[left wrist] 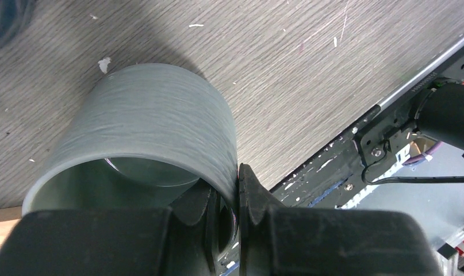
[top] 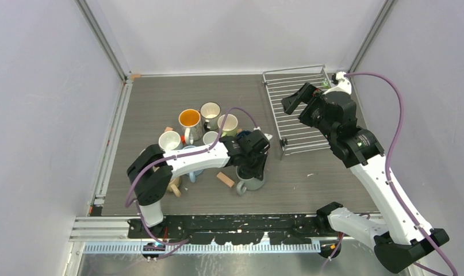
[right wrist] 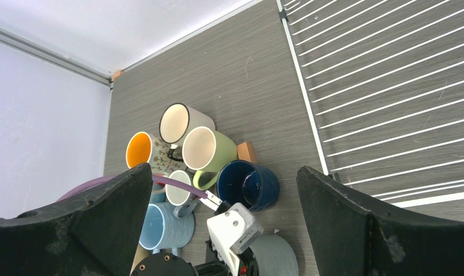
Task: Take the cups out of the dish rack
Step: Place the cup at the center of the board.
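The grey-green mug [top: 251,183] stands upright at lower centre of the top view, its wall pinched by the left claw [left wrist: 238,192]. The other cups [top: 209,115] cluster on the table [top: 154,103] just up-left of it. The dish rack [top: 298,118] lies upper right, below the wide-spread right claw [right wrist: 223,171].

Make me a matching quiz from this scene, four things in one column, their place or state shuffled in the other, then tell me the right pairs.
1 grey-green mug
2 right tool
3 dish rack
4 orange-lined mug

A open wide
B lying flat at the table's far right
C beside the black-rimmed white mug
D rim pinched by the left tool

Pairs: 1-D, 2-A, 3-B, 4-C
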`<action>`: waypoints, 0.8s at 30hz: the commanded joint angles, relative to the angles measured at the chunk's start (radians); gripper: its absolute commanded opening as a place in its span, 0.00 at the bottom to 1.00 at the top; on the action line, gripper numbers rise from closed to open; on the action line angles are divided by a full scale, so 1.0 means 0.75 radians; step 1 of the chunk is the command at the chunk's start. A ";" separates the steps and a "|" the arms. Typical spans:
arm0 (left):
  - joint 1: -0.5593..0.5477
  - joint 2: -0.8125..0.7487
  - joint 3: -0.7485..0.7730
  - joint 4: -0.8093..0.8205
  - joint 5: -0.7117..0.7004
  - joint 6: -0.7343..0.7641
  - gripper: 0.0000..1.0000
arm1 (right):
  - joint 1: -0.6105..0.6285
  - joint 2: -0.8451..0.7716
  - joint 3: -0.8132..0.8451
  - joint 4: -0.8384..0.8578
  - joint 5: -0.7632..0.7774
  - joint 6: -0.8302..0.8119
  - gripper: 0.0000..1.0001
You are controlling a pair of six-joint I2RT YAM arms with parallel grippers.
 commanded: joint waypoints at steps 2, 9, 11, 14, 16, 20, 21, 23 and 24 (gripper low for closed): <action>-0.008 -0.012 0.023 -0.014 -0.138 0.024 0.00 | 0.003 -0.019 0.006 0.036 0.022 -0.023 1.00; -0.010 -0.064 -0.042 -0.087 -0.260 0.024 0.00 | 0.004 -0.017 0.000 0.047 0.012 -0.021 1.00; -0.009 -0.083 -0.064 -0.102 -0.292 0.019 0.00 | 0.004 -0.018 -0.004 0.052 0.005 -0.018 1.00; -0.010 -0.110 -0.094 -0.131 -0.338 0.004 0.00 | 0.003 -0.017 -0.014 0.059 -0.003 -0.013 1.00; -0.009 -0.128 -0.113 -0.149 -0.366 -0.013 0.00 | 0.004 -0.016 -0.020 0.064 -0.009 -0.011 1.00; -0.008 -0.154 -0.142 -0.187 -0.439 -0.037 0.00 | 0.004 -0.018 -0.028 0.073 -0.017 -0.004 1.00; -0.008 -0.156 -0.145 -0.201 -0.463 -0.045 0.00 | 0.004 -0.016 -0.030 0.074 -0.022 -0.003 1.00; -0.004 -0.158 -0.151 -0.231 -0.501 -0.061 0.00 | 0.003 -0.013 -0.031 0.076 -0.028 -0.002 1.00; 0.001 -0.162 -0.155 -0.239 -0.513 -0.069 0.00 | 0.003 -0.013 -0.032 0.076 -0.029 -0.001 1.00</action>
